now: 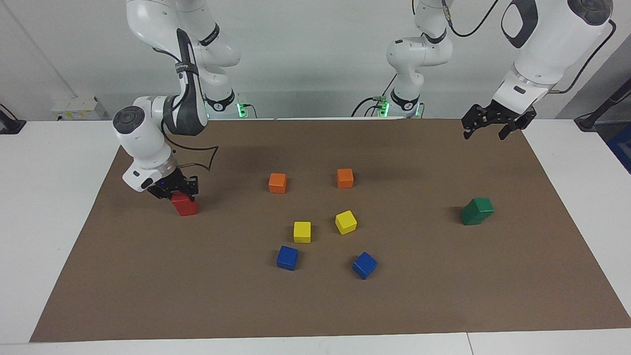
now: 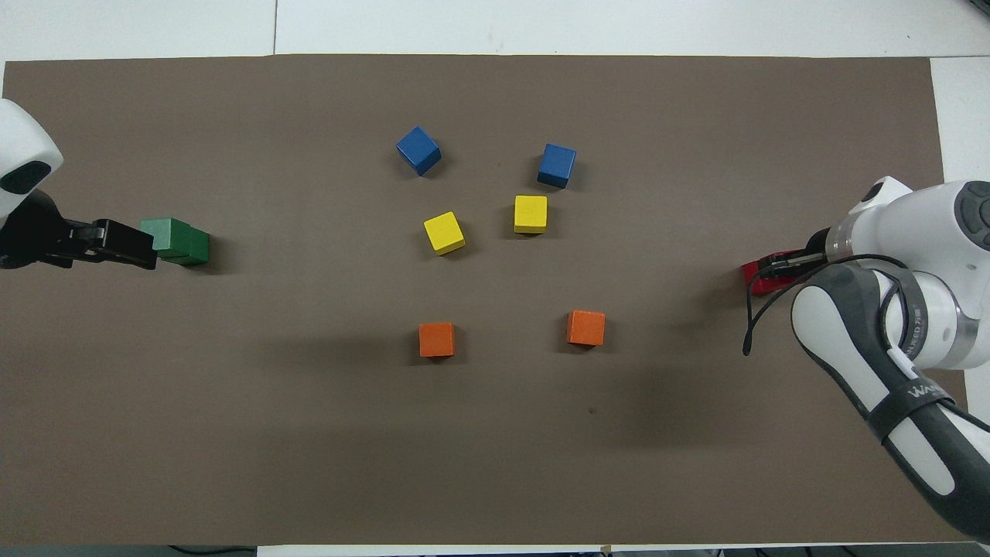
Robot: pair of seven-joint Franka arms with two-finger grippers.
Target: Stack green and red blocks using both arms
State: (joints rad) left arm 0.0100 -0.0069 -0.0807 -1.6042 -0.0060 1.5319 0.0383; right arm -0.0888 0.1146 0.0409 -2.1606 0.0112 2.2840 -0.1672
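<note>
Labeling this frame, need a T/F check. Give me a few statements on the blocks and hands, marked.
1. The green blocks are stacked, the top one skewed. True.
2. The left hand holds a green block. False: it is open, empty and raised above the mat toward the left arm's end.
3. The right hand is shut on the top red block over the lower red block. True.
4. The orange blocks are stacked. False: both lie singly on the mat, apart.
5. The blue blocks lie farther from the robots than the yellow blocks. True.
</note>
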